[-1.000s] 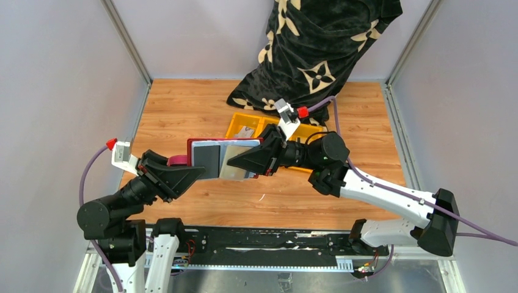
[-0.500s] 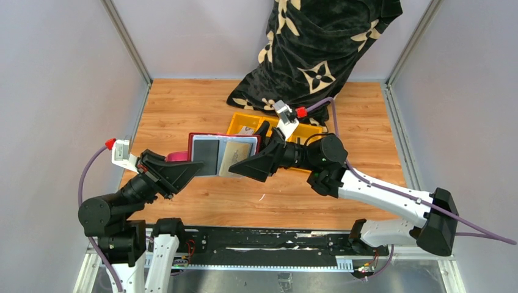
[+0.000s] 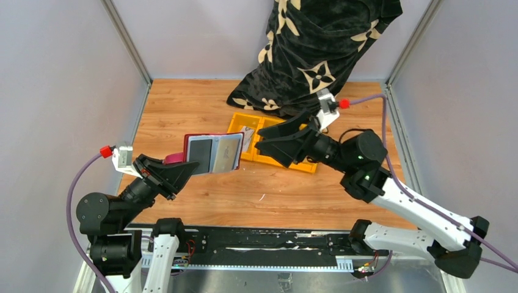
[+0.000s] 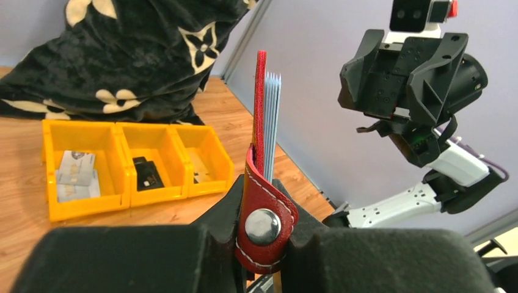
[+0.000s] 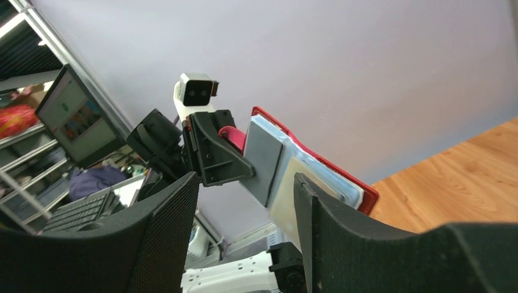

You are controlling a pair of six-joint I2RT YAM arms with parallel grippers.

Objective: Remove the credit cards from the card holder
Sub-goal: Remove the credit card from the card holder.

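Observation:
My left gripper (image 3: 185, 170) is shut on the dark red card holder (image 3: 214, 152) and holds it open and upright above the table. Grey and cream credit cards (image 3: 223, 154) sit in its sleeves. In the left wrist view the holder stands edge-on (image 4: 261, 91), its snap tab (image 4: 266, 226) pinched between my left gripper's (image 4: 262, 183) pads, with card edges (image 4: 273, 116) beside it. My right gripper (image 3: 266, 143) is open and empty, to the right of the holder and apart from it. In the right wrist view the holder (image 5: 305, 174) shows beyond my right gripper's (image 5: 244, 183) spread fingers.
A yellow three-compartment bin (image 3: 310, 166) lies under the right gripper; in the left wrist view the bin (image 4: 122, 195) holds grey cards (image 4: 76, 174) and a black object (image 4: 146, 177). A black patterned cloth (image 3: 311, 49) is heaped at the back. Walls close both sides.
My right gripper was at the cards in the holder; it has pulled back to the right and stands open and empty. The left gripper has shifted the holder slightly left.

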